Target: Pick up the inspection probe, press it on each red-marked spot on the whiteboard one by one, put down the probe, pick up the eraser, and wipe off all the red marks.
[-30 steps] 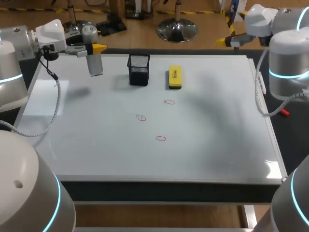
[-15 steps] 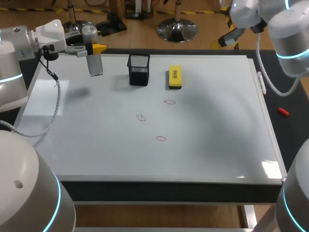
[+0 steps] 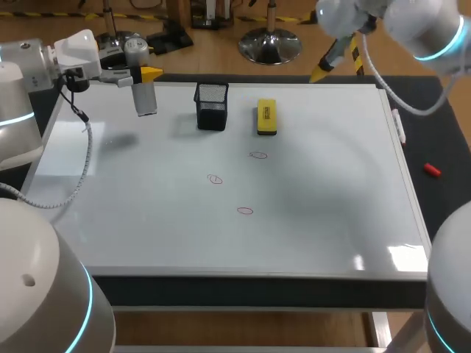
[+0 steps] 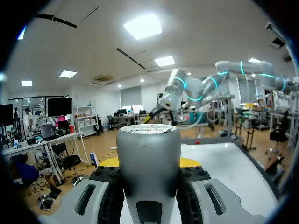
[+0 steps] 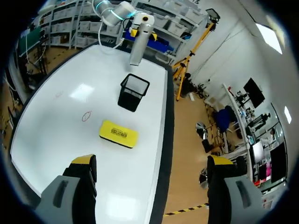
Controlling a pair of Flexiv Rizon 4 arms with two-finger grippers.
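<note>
Over on the left, the left end effector (image 3: 141, 75) is clamped on the inspection probe (image 3: 146, 97), the grey cylinder hanging upright over the far left corner of the whiteboard (image 3: 147, 220). Its shadow falls apart from it on the board. From the left wrist the probe (image 4: 148, 158) fills the gap, with a finger pressed to each side.

Moving along the far edge, there's a black mesh pen holder (image 3: 211, 105), and just beside it the yellow eraser (image 3: 266, 117) lying flat. Nearer the middle sit three red marks: one (image 3: 214, 179), one (image 3: 245, 211), and one (image 3: 258, 155) close to the eraser.

Right side now: the right end effector (image 3: 327, 65) hovers above the board's far edge, fingers spread wide with nothing between them. Its own camera looks down on the eraser (image 5: 118, 133) ahead. A small red object (image 3: 432, 170) lies on the dark counter (image 3: 441, 206).
</note>
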